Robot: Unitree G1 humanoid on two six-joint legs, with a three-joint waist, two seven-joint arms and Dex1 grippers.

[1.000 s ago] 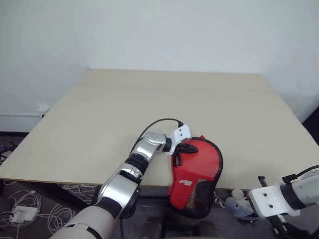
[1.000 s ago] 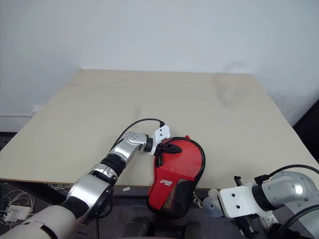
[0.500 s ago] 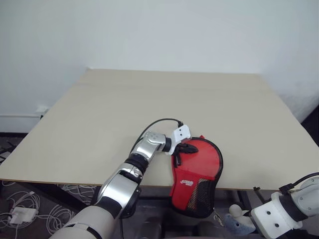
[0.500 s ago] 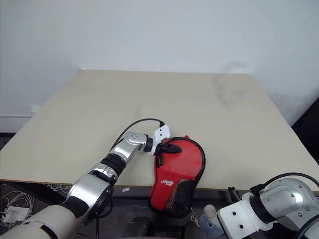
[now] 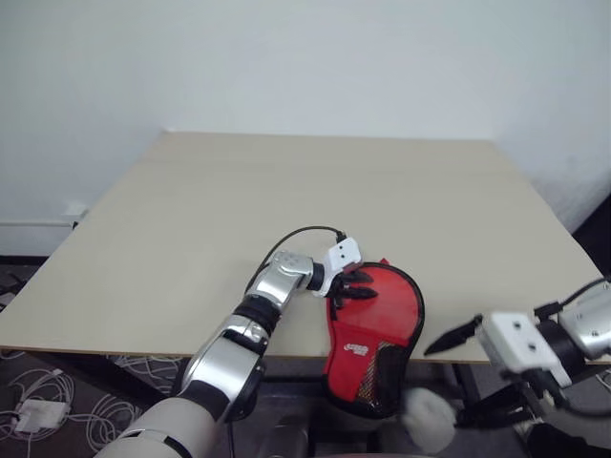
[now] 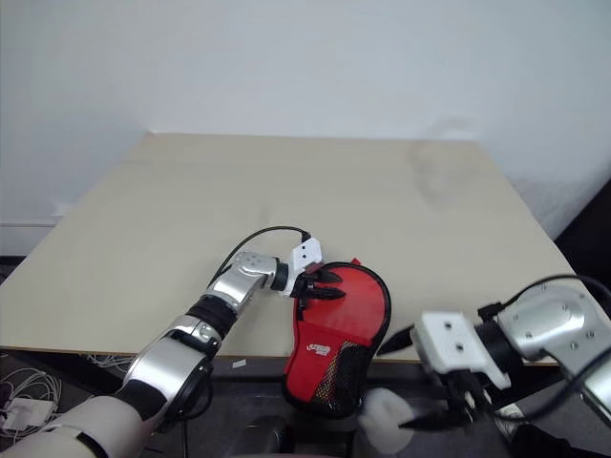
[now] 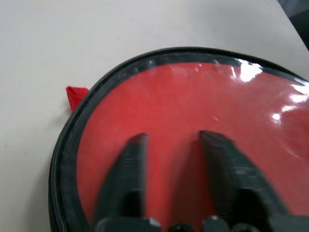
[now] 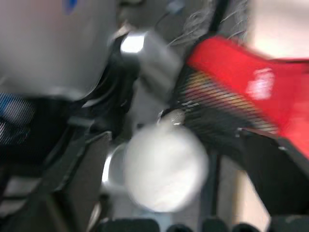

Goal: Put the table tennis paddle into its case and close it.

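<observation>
1. The case (image 5: 374, 329) lies at the near edge of the surface (image 5: 286, 210). Its round red end rests on the surface, and its black mesh end hangs over the edge toward the robot. Its long axis therefore runs from the surface out past the near edge.
2. The table tennis paddle itself cannot be made out apart from the red pouch. The left wrist view shows a smooth red face inside a black zipper rim, and I cannot say whether that is the paddle's rubber or the case.
3. The left pincer (image 5: 355, 284) sits on the round end of the case, at its far left side. Its two black fingers stand partly apart and grip nothing. In the left wrist view the fingertips (image 7: 129, 159) lie over the red face, close to it or just touching it.
4. The right pincer (image 6: 412, 377) hangs off the surface, to the right of the case's overhanging mesh end. Its fingers are spread wide and hold nothing.
5. A pale round wad (image 6: 384, 429) is blurred just beside the right pincer, between its fingers in the right wrist view and free of them.
6. The left arm is much the nearer to the case. The right pincer is near only the dangling mesh end.
7. My judgement is that any closing or straightening of the case would start from the left, with the right arm coming over to the overhang.
</observation>
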